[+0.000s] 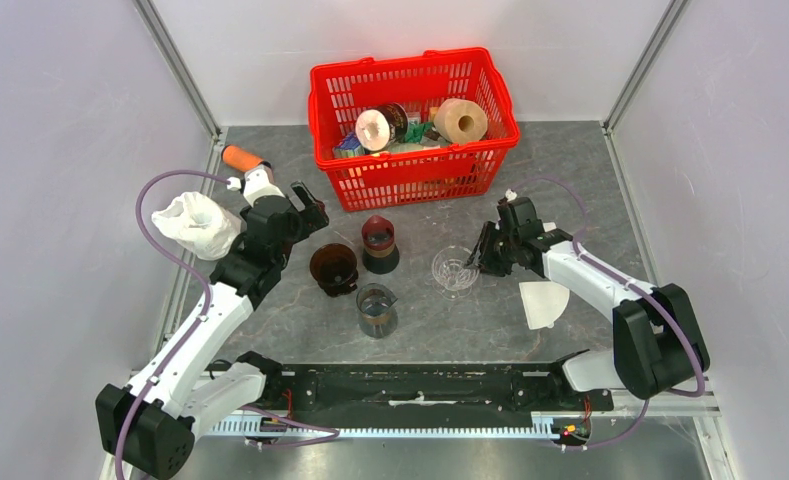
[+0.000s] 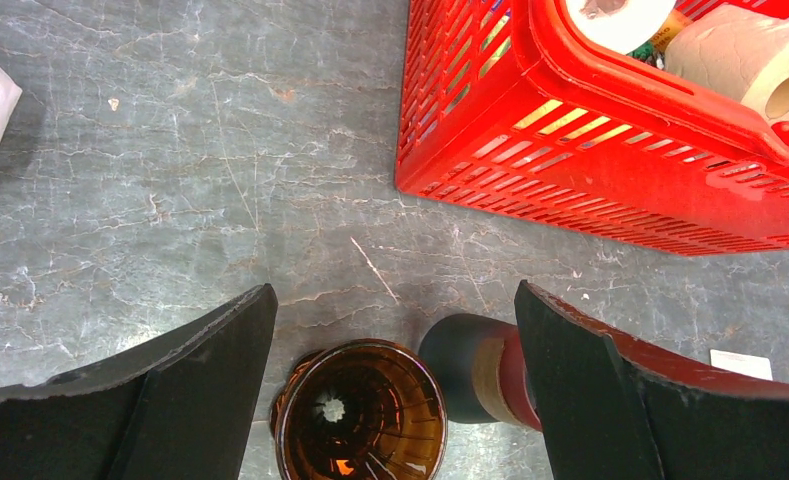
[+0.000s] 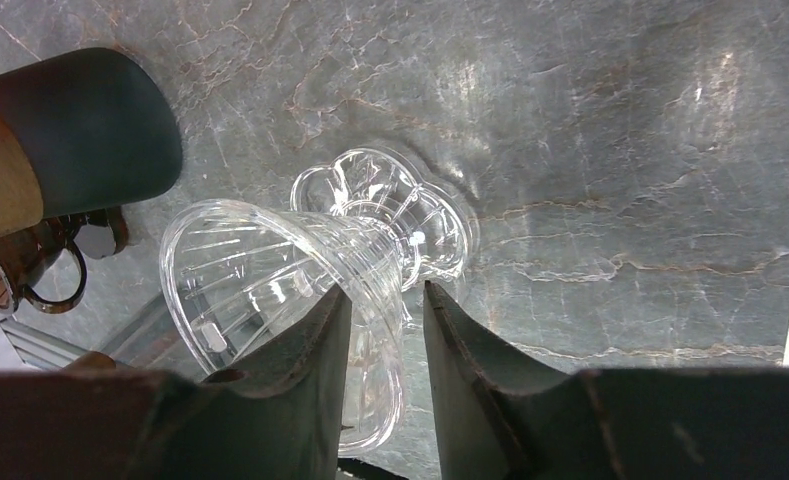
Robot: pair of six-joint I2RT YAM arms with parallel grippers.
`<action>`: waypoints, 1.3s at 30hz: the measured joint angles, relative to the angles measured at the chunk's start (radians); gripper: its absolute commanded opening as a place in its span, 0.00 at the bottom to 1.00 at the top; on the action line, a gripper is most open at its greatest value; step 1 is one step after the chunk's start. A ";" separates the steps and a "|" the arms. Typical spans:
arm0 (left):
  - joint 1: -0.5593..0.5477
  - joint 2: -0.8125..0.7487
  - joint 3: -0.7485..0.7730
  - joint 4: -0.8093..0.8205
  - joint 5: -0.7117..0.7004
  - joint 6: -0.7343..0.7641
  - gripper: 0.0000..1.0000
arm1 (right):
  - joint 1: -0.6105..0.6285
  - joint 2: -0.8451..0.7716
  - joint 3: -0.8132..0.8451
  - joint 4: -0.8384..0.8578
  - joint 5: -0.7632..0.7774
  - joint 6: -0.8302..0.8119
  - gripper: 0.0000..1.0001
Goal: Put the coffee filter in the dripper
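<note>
Enclosure, one. Tabletop (image 1: 590,170): grey stone-look slab with pale and rusty veining, spreading under and beyond the left claw (image 1: 310,205) and the right claw (image 1: 485,250). Back wall (image 1: 410,30): plain white panel, well beyond both claws. Left side wall (image 1: 60,150) and right side wall (image 1: 740,150): pale panels, one outboard of each claw. Left aluminium post (image 1: 177,68) and right aluminium post (image 1: 646,62): slanting up at the far corners. Behind the claws, at the near edge: black rail (image 1: 420,385), with white slotted strip (image 1: 390,428) just nearer. Light: even, with a soft sheen (image 3: 710,90) on the slab ahead and right of the right claw
</note>
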 measured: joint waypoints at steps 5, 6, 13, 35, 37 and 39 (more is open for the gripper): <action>0.000 0.000 0.000 0.000 -0.002 0.000 0.96 | 0.006 0.003 0.000 0.000 -0.013 -0.012 0.26; 0.000 0.000 0.000 -0.001 -0.003 0.000 0.96 | 0.006 0.003 0.000 0.000 -0.015 -0.017 0.24; 0.000 0.002 0.000 -0.005 -0.016 0.000 0.96 | 0.011 0.008 0.000 -0.001 -0.045 -0.046 0.11; 0.000 0.004 0.000 -0.005 -0.013 0.000 0.96 | 0.082 -0.046 0.471 -0.304 -0.108 -0.109 0.00; 0.000 0.003 0.000 -0.005 -0.011 0.000 0.96 | 0.103 -0.006 0.539 -0.321 -0.121 -0.105 0.00; 0.000 0.002 0.000 -0.005 -0.007 0.000 0.96 | 0.132 0.051 0.614 -0.339 -0.131 -0.104 0.00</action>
